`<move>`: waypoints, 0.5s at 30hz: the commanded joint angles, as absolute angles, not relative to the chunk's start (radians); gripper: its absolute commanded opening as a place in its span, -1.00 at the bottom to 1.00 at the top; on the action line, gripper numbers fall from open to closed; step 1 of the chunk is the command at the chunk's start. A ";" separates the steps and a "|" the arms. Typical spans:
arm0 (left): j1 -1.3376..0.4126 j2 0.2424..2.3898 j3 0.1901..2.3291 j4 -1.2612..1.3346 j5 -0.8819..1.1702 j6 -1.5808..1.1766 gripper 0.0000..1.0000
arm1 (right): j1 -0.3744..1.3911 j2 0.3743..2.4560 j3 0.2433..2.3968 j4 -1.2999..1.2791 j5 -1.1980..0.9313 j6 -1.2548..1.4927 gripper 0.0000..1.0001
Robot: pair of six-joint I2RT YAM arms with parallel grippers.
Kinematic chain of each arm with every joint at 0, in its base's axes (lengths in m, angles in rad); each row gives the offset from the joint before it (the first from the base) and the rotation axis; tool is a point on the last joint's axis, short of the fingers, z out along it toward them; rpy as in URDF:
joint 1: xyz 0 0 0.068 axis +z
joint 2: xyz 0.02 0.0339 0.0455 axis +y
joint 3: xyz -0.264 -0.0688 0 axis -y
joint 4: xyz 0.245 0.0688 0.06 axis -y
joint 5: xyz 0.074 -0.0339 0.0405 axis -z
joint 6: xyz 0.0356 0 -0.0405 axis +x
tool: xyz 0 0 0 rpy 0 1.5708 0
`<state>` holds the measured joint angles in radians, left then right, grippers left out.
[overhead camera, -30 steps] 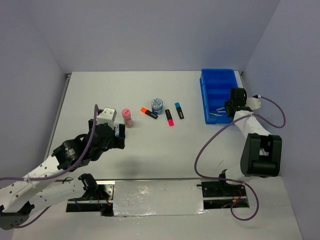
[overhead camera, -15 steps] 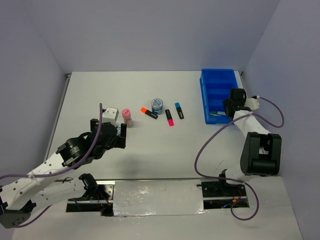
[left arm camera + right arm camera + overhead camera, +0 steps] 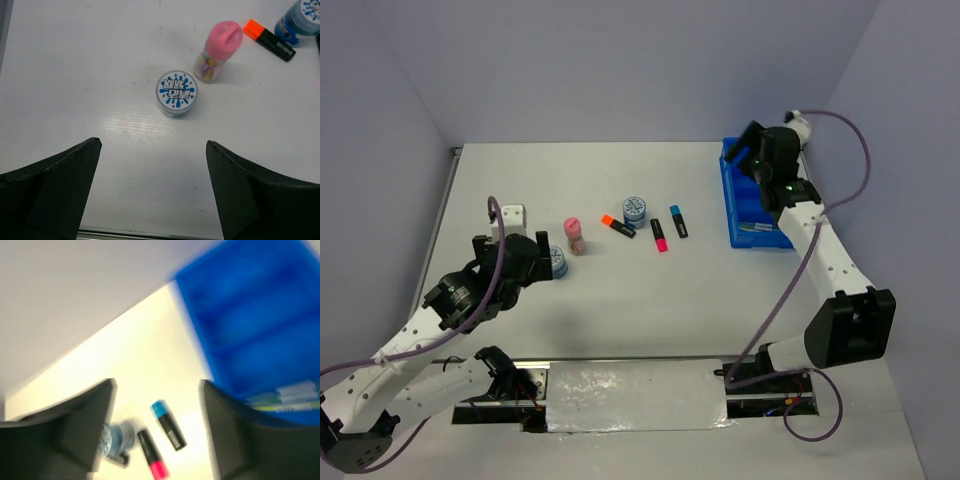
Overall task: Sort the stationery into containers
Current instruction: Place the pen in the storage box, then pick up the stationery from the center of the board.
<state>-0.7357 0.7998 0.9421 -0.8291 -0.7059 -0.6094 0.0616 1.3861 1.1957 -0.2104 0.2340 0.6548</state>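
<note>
My left gripper (image 3: 538, 262) (image 3: 154, 145) hangs open over the table, just short of a round blue-white tub (image 3: 557, 262) (image 3: 177, 91). Beyond it stand a pink bottle (image 3: 575, 236) (image 3: 217, 50), an orange-capped highlighter (image 3: 617, 226) (image 3: 267, 40) and a second tub (image 3: 635, 211) (image 3: 300, 17). Pink-capped (image 3: 659, 235) (image 3: 152, 455) and blue-capped (image 3: 678, 222) (image 3: 168, 424) highlighters lie mid-table. My right gripper (image 3: 744, 145) (image 3: 157, 385) is open and empty, raised over the far left corner of the blue tray (image 3: 732, 200) (image 3: 250, 325). Thin pens (image 3: 757, 227) (image 3: 290, 397) lie in the tray's nearest compartment.
The tray sits against the right wall at the far right of the table. A metal strip runs along the table's left edge (image 3: 445, 215). The right wrist view is blurred by motion.
My right gripper opened and rose from the tray's near end to above its far corner. My left arm drew back leftward, uncovering the near tub.
</note>
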 commanded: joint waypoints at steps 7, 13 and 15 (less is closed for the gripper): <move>-0.653 0.773 0.969 -0.796 -0.693 -0.598 0.99 | 0.360 1.699 1.525 -0.570 0.094 0.123 0.98; -0.653 0.792 0.966 -0.776 -0.652 -0.571 0.99 | 0.380 1.981 1.712 -0.675 0.107 0.063 0.76; -0.655 0.795 0.966 -0.776 -0.644 -0.571 0.99 | 0.382 2.031 1.744 -0.698 0.098 0.049 0.74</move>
